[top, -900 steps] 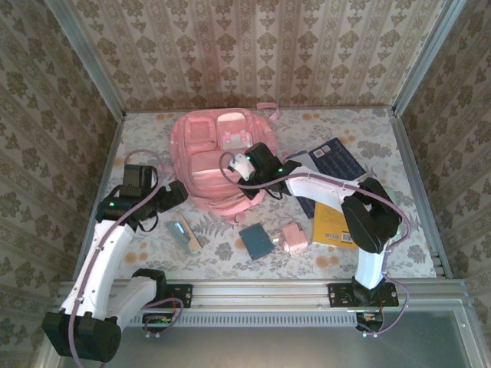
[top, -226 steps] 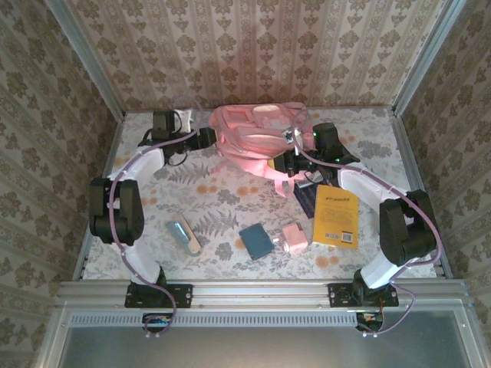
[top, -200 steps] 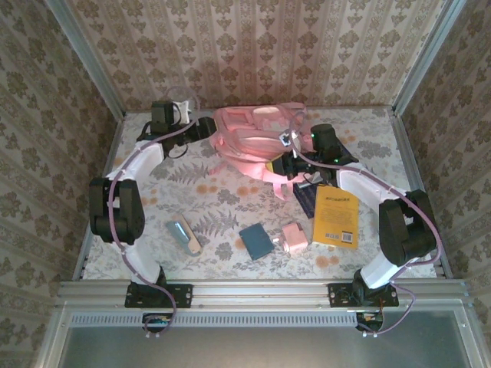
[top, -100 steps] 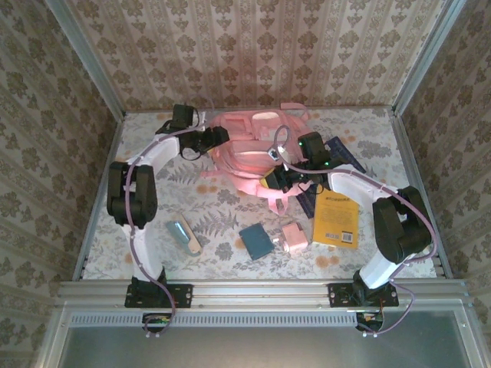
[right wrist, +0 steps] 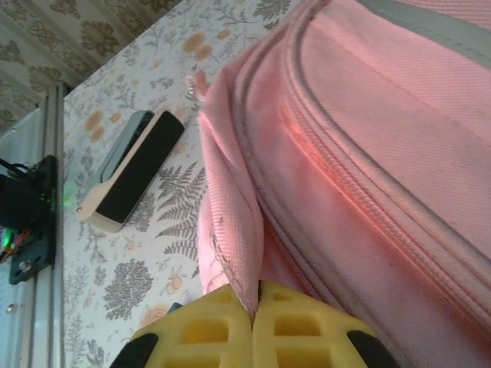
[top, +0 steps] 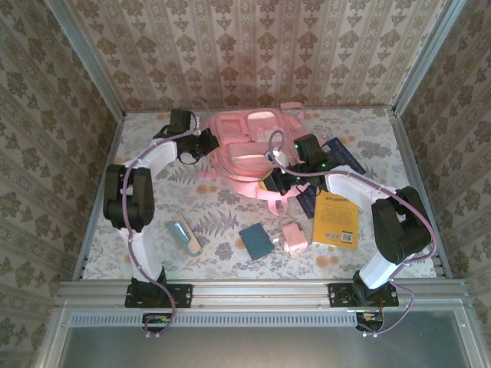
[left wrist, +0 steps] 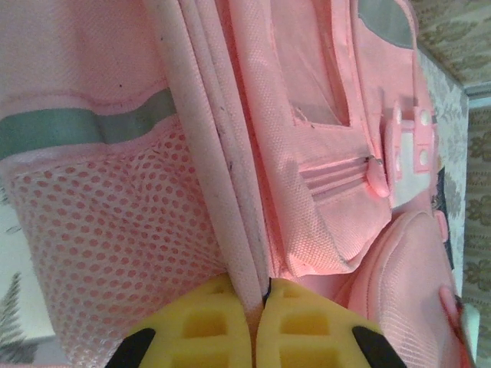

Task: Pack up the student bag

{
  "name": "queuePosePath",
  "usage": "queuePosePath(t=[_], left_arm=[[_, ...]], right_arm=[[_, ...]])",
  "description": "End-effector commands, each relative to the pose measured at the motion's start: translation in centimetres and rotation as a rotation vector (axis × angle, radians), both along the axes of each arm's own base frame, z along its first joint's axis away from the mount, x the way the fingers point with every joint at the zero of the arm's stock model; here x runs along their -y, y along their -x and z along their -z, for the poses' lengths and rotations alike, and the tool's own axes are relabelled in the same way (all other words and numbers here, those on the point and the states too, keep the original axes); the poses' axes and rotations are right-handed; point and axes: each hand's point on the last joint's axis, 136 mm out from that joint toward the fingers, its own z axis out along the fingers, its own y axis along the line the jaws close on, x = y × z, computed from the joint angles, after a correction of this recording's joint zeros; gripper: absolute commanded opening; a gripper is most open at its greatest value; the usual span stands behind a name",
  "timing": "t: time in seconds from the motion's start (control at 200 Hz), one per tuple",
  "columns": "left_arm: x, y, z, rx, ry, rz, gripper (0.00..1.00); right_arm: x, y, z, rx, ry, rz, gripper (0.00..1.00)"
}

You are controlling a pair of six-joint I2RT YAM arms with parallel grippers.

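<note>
Evidently little was packed: large pink fabric backpack [top: 244, 153] lay between left gripper [left wrist: 257, 305] and right gripper [right wrist: 255, 305], each clenched on its fabric edge, while yellow book [top: 336, 222], teal flat box [top: 255, 241] and pink case [top: 291, 236] waited outside, nearest the right gripper.

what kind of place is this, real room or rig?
Probably a staged robot cell: wallpapered panels in metal framing, a floral-cloth table, a left arm and right arm bolted to its near rail.
</note>
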Motion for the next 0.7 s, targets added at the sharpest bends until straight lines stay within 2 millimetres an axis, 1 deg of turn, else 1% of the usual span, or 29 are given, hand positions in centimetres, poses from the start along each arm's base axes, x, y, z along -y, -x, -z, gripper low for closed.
queuePosePath(t=[0.0, 0.095, 0.155, 0.225, 0.255, 0.325, 0.39, 0.43, 0.47, 0.515, 0.59, 0.695], left_arm=[[-4.2, -0.8, -4.5, 0.121, 0.024, -0.157, 0.0], [-5.7, 0.4, -5.2, 0.138, 0.03, -0.21, 0.0], [-6.5, 1.3, -5.4, 0.142, 0.036, -0.243, 0.0], [-7.2, 2.3, -5.8, 0.149, 0.054, -0.287, 0.0], [-7.4, 2.8, -5.8, 0.147, 0.061, -0.302, 0.0], [-7.7, 3.8, -6.1, 0.151, 0.08, -0.332, 0.0], [-8.0, 4.7, -6.1, 0.147, 0.095, -0.363, 0.0], [-8.1, 5.4, -5.9, 0.14, 0.101, -0.383, 0.0], [-8.3, 5.8, -5.7, 0.137, 0.107, -0.406, 0.0], [-8.5, 6.4, -5.2, 0.123, 0.112, -0.435, 0.0], [-8.6, 6.9, -4.6, 0.104, 0.128, -0.474, 0.0], [-7.9, 7.3, -4.0, 0.069, 0.166, -0.498, 0.0]], right_arm=[[1.2, -1.9, -3.0, 0.182, 0.023, 0.075, 0.0], [1.7, -2.8, -3.1, 0.221, 0.071, 0.119, 0.0], [2.1, -3.7, -2.9, 0.242, 0.104, 0.162, 0.0], [2.8, -5.1, -2.5, 0.243, 0.156, 0.228, 0.02], [3.2, -6.0, -2.1, 0.238, 0.187, 0.268, 0.06], [4.1, -7.5, -1.1, 0.219, 0.255, 0.346, 0.09], [5.1, -9.0, 0.1, 0.194, 0.328, 0.44, 0.2], [5.5, -9.5, 0.6, 0.182, 0.361, 0.476, 0.23], [6.4, -10.3, 1.3, 0.171, 0.415, 0.546, 0.29], [6.5, -10.3, 1.8, 0.157, 0.453, 0.576, 0.34], [6.0, -9.7, 1.9, 0.171, 0.501, 0.583, 0.39], [5.4, -8.4, 0.9, 0.223, 0.529, 0.61, 0.4]])
